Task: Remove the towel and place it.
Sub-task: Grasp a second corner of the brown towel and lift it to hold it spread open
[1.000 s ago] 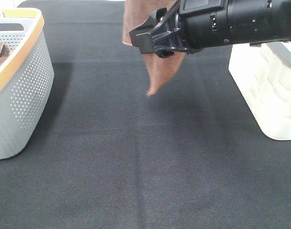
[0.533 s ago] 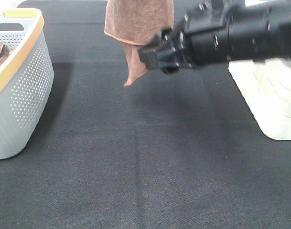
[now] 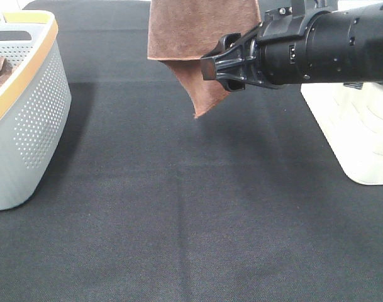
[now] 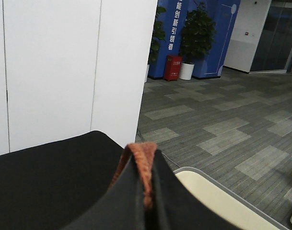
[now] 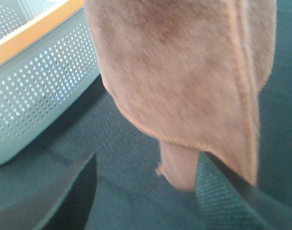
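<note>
Handling the towel means dealing with what is judged to be a light, limp cloth. It has no stiffness and drapes under its own weight, and its fuzzy pile should give grip rather than slip. The stitched hem near a corner is the best place to hold, being the firmest line.

The towel is reddish-brown with a slightly paler hem; no tag is visible. It hangs in the air over the far middle of the black table, doubled over on itself, with one corner pointing down and clear of the surface. It is between the grey basket and the white basket, touching neither.

The left gripper is pinched closed on the hem and carries the towel. The right gripper has its fingers spread apart with the hanging cloth between them. Whether it touches the cloth cannot be told.
</note>
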